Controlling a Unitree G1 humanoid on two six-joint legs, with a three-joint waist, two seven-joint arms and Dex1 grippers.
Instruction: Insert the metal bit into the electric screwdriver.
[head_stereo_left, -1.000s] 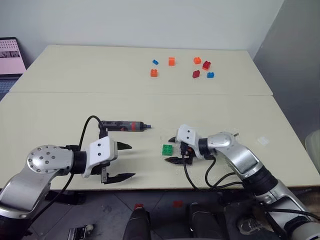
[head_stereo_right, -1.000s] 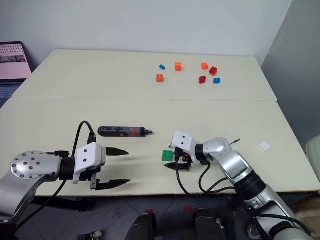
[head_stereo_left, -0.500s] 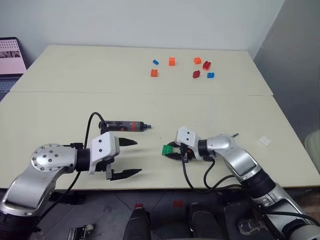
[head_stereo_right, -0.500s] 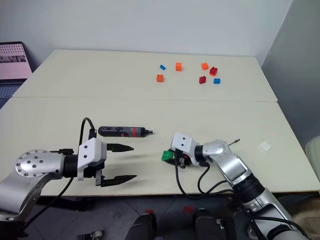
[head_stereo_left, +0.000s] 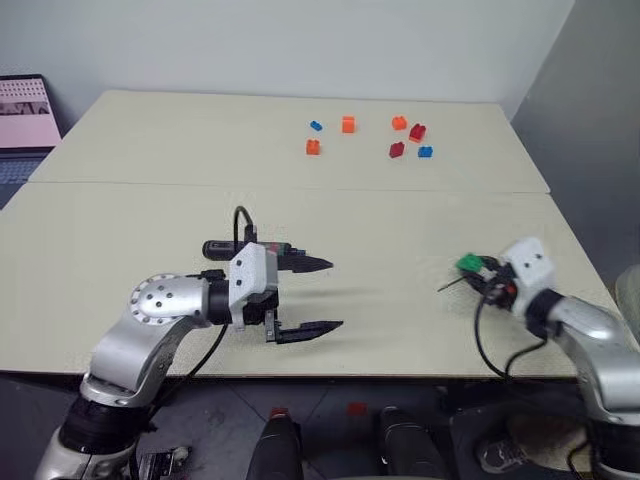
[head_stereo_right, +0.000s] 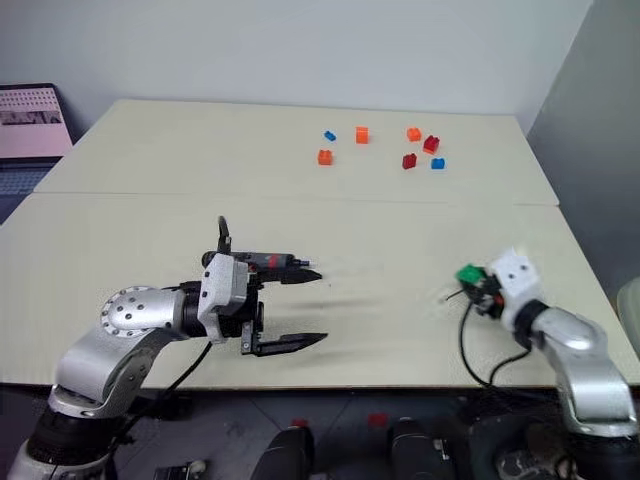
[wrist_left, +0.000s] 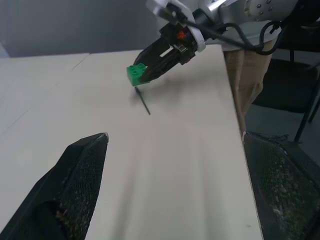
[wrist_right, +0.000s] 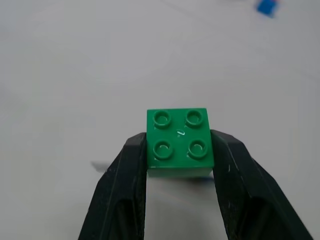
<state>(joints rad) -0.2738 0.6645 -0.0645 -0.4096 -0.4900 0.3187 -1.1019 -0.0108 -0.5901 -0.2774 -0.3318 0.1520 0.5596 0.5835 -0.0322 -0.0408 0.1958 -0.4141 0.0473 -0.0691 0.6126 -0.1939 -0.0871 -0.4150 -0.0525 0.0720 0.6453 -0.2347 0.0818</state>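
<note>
The electric screwdriver (head_stereo_right: 268, 262), black with a red band, lies on the near table half, its nose pointing right. My left gripper (head_stereo_left: 318, 296) hovers just in front of it, open and empty, its body hiding part of the tool. Far to the right, my right gripper (wrist_right: 179, 144) is shut on a green brick (wrist_right: 180, 135) held a little above the table. The metal bit (wrist_left: 143, 103), a thin dark rod, lies on the table just below that brick.
Several small orange, red and blue bricks (head_stereo_left: 346, 124) are scattered on the far table half. A laptop (head_stereo_left: 26, 100) stands at the far left edge. The table's right edge (head_stereo_left: 590, 270) runs close past my right gripper.
My right gripper closed on the green brick and swung it far to the right, over the bit. My left gripper moved right, in front of the screwdriver. The camera shifted slightly.
</note>
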